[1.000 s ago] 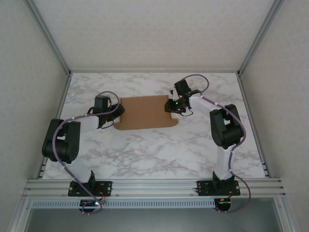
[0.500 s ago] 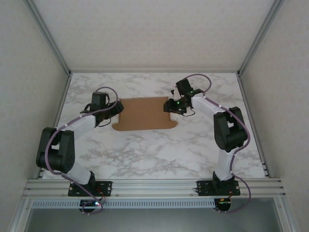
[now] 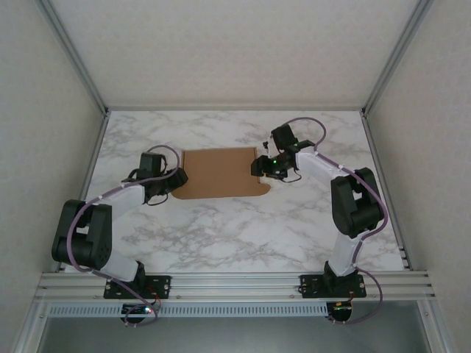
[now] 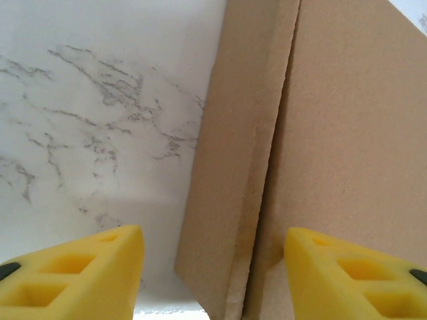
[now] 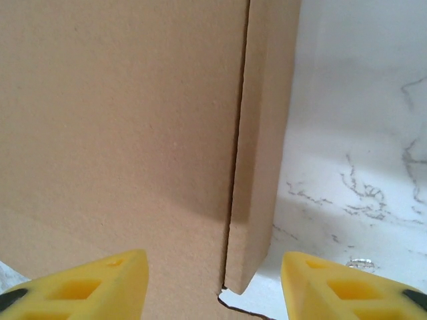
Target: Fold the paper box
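- Cardboard lies flat: the paper box (image 3: 221, 173) rests as an unfolded brown sheet on the marble tabletop (image 3: 221, 235), toward the far middle, between your two arms.
- At the sheet's left end, your left pincer (image 3: 175, 179) has its yellow fingers (image 4: 87, 267) spread apart and grips nothing; the narrow left side flap (image 4: 230, 173) lies between them in the left wrist view.
- At the right end, your right pincer (image 3: 259, 165) mirrors it, parted and empty, lined up over the narrow right side flap (image 5: 263, 133).
- The step in hand looks to be raising the two end flaps. Slip one finger under each flap's free edge and lift both ends together, so the sheet neither skids sideways nor turns.
- Bend each flap along the line where it meets the main panel, not across the panel; a low, shallow approach should catch the edge without shoving the sheet.
- Both flap edges are thin and lie close to the marble, so a finger may ride over them instead of under.
- Open marble lies on the near and far sides of the sheet. Your left arm's elbow sits near the left rail (image 3: 82, 187), so outward swing is tighter there.
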Robot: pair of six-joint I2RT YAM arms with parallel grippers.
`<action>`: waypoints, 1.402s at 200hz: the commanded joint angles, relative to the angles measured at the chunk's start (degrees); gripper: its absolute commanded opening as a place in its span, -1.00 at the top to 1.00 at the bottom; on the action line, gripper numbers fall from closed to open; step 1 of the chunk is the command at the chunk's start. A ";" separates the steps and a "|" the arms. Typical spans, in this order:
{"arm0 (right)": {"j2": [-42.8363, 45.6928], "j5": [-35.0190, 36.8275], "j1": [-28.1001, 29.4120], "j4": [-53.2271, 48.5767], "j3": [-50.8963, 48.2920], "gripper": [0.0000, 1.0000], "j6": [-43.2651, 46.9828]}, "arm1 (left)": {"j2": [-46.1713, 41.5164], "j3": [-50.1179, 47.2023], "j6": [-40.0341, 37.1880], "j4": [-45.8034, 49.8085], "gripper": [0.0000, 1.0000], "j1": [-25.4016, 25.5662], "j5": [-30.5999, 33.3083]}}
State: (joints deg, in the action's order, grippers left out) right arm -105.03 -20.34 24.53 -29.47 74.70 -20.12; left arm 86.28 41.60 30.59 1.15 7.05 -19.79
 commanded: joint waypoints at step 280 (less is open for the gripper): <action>3.36 -2.41 -2.74 1.22 -0.83 0.10 -1.48 | -0.71 4.84 -5.67 1.76 -0.02 3.89 4.17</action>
State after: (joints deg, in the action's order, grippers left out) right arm -107.09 -19.99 23.88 -29.10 74.46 -18.74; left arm 89.01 44.91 29.06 0.27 10.74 -14.04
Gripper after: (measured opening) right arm 0.427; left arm 0.484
